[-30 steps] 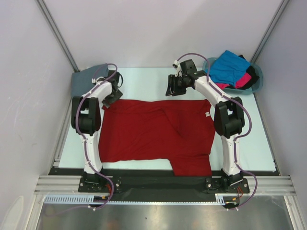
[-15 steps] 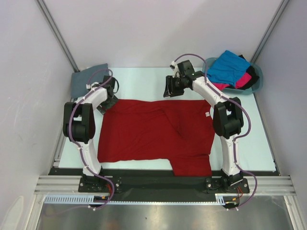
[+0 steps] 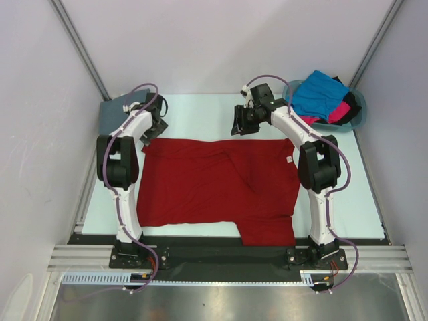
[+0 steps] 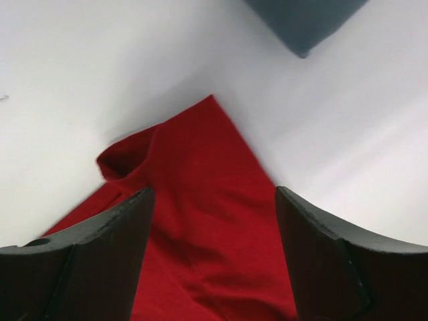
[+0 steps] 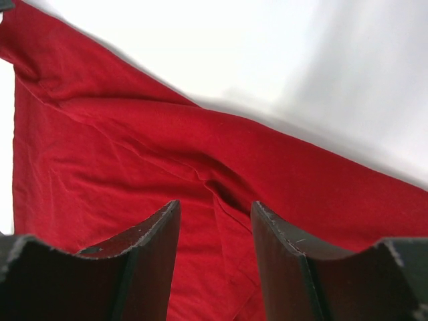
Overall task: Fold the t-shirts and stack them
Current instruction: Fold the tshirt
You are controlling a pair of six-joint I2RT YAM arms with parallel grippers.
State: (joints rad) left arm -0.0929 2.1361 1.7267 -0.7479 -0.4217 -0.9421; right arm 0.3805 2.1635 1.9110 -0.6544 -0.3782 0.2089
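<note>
I was at the fold of the deep red t-shirt (image 3: 214, 184), which lay spread across the middle of the bench (image 3: 200, 114), its near right part reaching the front edge and a crease running down from its far edge. My left jaws hung wide apart and empty just over the shirt's far left corner, the corner tip showing between them. My right jaws stood about half parted, also holding nothing, above the far edge where that crease began. The slate grey t-shirt (image 3: 115, 112) sat folded at the far left corner of the bench, just beyond my left jaws. The bright blue t-shirt (image 3: 317, 93), the hot pink one (image 3: 341, 108) and the black one (image 3: 352, 112) were heaped in the teal basket (image 3: 361, 119) at the far right. By my reckoning, the next move called for lowering both jaws onto that far edge, closing on cloth alone, and lifting evenly so the fold came toward me straight.
</note>
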